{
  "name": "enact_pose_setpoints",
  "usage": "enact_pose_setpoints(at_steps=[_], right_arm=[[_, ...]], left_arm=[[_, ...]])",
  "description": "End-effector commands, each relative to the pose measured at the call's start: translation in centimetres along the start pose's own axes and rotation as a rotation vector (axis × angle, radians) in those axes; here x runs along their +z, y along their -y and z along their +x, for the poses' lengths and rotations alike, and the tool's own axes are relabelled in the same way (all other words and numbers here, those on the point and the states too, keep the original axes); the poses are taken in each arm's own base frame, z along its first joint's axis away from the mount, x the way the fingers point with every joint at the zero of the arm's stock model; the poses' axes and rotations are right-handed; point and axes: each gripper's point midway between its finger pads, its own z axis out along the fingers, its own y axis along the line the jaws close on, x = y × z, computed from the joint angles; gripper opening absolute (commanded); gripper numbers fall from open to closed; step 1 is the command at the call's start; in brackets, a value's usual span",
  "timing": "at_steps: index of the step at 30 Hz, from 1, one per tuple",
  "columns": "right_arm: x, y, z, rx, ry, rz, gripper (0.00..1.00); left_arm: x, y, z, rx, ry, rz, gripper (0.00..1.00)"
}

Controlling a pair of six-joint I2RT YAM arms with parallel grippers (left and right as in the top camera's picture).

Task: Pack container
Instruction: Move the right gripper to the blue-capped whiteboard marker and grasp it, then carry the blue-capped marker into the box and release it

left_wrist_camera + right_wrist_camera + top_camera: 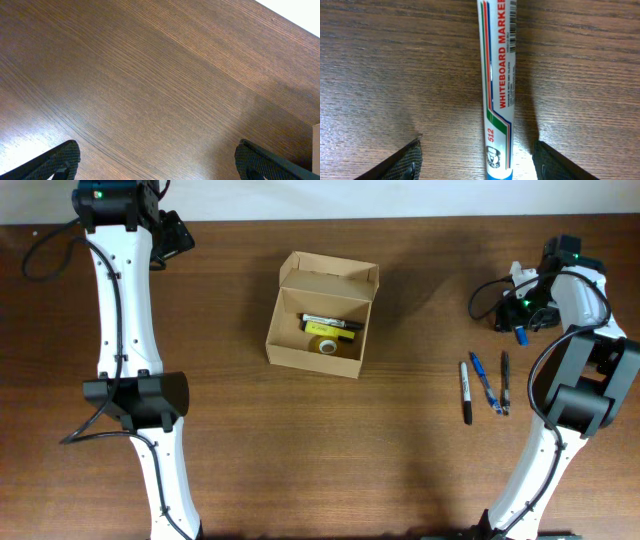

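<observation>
Toward the table's (400, 470) far-right corner, right gripper (477, 160) closing astride a whiteboard marker (495, 75) — apparently untouched, left gripper (157, 162) gaping.

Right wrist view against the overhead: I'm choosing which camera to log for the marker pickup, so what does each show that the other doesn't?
Only right wrist: the whiteboard marker with its printed label readable, and the right gripper open astride it, fingers clear of the barrel. Only overhead: the open container with yellow items inside, and three pens lying loose. Both: the marker's blue end and the wooden table.
</observation>
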Motion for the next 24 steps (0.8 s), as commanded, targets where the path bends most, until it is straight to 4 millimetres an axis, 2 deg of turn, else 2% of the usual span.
enact_pose_setpoints(at_steps=[1, 3, 4, 6, 9, 10, 14, 18, 20, 24], right_arm=[[2.3, -0.6, 1.0, 0.0, -0.049, -0.036, 0.65], [2.3, -0.6, 1.1, 0.0, -0.05, -0.037, 0.58], [2.3, -0.6, 1.1, 0.0, -0.05, -0.037, 0.49], [2.3, -0.6, 1.0, -0.001, -0.049, -0.037, 0.39], [2.3, -0.8, 0.8, -0.003, -0.041, -0.042, 0.37], [2.2, -0.9, 0.6, -0.002, -0.032, -0.051, 0.29], [1.4, -1.6, -0.5, 0.007, 0.011, -0.099, 0.17], [-0.7, -2.4, -2.4, 0.019, 0.069, -0.151, 0.1], [-2.3, -2.7, -4.0, 0.045, 0.115, -0.163, 0.09], [-7.0, -4.4, -7.7, 0.036, 0.229, -0.183, 0.08]], left_arm=[[0.3, -0.4, -0.2, 0.005, 0.001, -0.014, 1.0], [0.3, -0.4, -0.2, 0.006, 0.001, -0.014, 1.0], [0.3, -0.4, -0.2, 0.006, 0.001, -0.014, 1.0], [0.3, -0.4, -0.2, 0.005, 0.001, -0.014, 1.0], [0.3, -0.4, -0.2, 0.005, 0.001, -0.014, 1.0], [0.3, -0.4, -0.2, 0.006, 0.001, -0.014, 1.0], [0.3, -0.4, -0.2, 0.005, 0.001, -0.014, 1.0], [0.3, -0.4, -0.2, 0.005, 0.001, -0.014, 1.0], [0.3, -0.4, -0.2, 0.006, 0.001, -0.014, 1.0], [0.3, -0.4, -0.2, 0.006, 0.001, -0.014, 1.0]])
